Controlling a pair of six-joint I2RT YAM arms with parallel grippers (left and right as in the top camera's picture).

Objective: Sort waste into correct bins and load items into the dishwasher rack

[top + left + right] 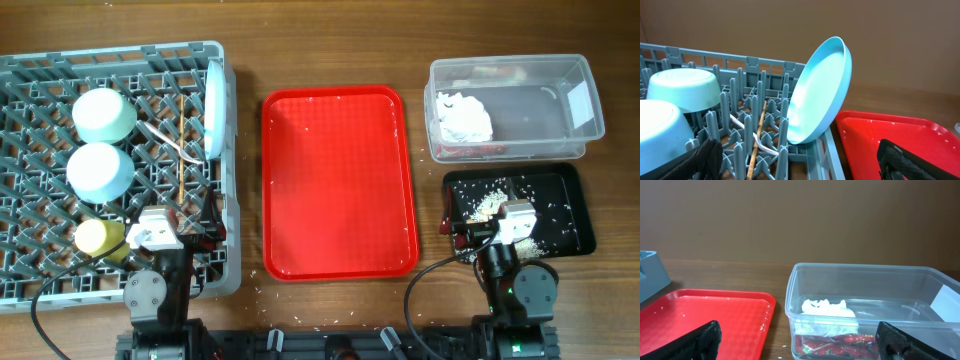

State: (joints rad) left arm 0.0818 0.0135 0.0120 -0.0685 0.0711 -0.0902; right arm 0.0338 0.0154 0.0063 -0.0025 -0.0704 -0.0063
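Left claw (800,162) and right claw (800,342) both gaped wide, empty. Plate (817,95) leaned on edge in dishwasher rack (120,52); napkin (463,117) sat in clear tub (590,100), rice (487,203) in black tray (572,185). I judged sorting finished: back off slowly, avoid nudging plate.

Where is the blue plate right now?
In the overhead view, the plate stands on edge along the right wall of the dishwasher rack, on the robot's left, with the farther bowl to its left and the red tray to its right.
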